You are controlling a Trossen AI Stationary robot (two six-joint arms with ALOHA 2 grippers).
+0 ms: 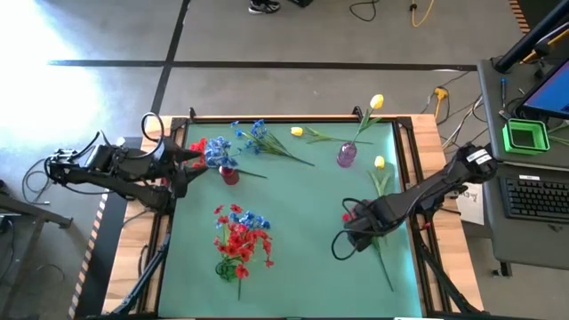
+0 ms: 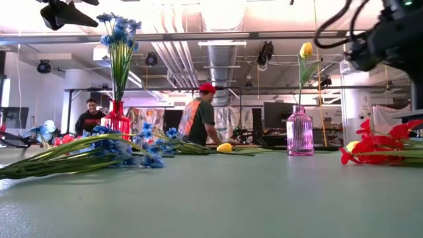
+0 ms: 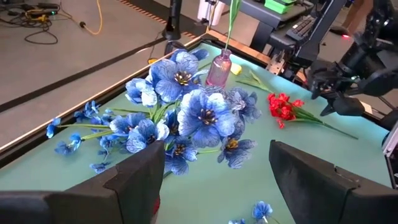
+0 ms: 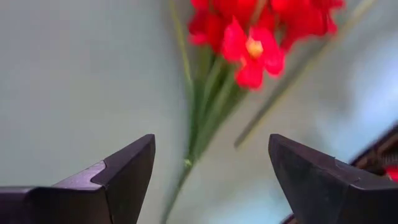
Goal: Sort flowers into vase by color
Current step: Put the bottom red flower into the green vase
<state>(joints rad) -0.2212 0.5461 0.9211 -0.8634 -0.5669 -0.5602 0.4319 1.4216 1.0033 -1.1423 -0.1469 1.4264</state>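
Right gripper fingers spread, hung over a red flower on the table — nothing gripped, left gripper fingers apart, empty — beside blue flowers in the red vase.

blue flowers: some upright in the red vase, others lying loose near it
red flowers: pile lying flat, near edge
yellow tulips: one upright in pink vase, others lying flat on the surface

No readable text, label, brand or number in any view.
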